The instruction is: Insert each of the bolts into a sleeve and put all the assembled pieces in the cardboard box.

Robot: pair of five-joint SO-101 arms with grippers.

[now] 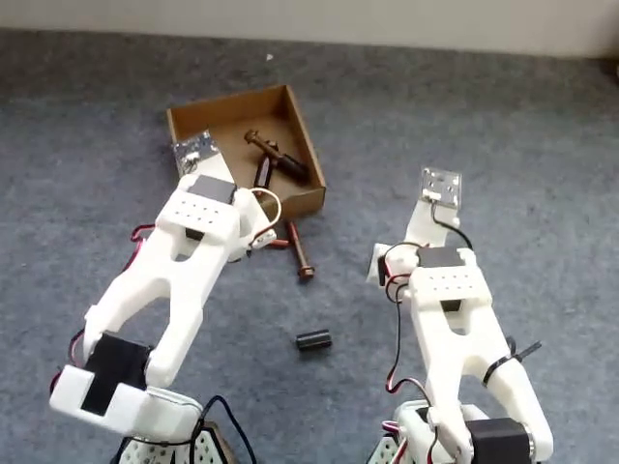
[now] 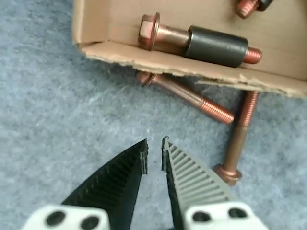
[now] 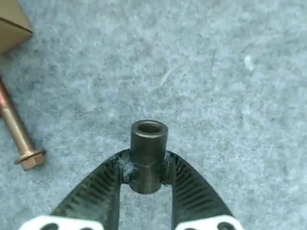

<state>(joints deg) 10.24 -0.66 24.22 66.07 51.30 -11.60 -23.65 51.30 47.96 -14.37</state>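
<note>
Presently the right gripper [image 3: 145, 166] clamps a black sleeve [image 3: 149, 139] upright over the grey carpet [image 3: 230, 72]; the left gripper [image 2: 154, 154] hovers empty, its jaws narrowly parted, near two loose bolts; the slanted bolt [image 2: 187, 96] lies against the cardboard box [image 2: 120, 50], the second bolt [image 2: 238, 139] just beside it; an assembled bolt-and-sleeve [image 2: 211, 45] rests inside the box; a spare sleeve [image 1: 313, 340] lies between the arms.

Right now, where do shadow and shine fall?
Left wrist view: the cardboard box wall shades the nearest bolt; right wrist view: the sleeve in the right pincer shines at its rim, bore dark; high view: even, soft light.
</note>
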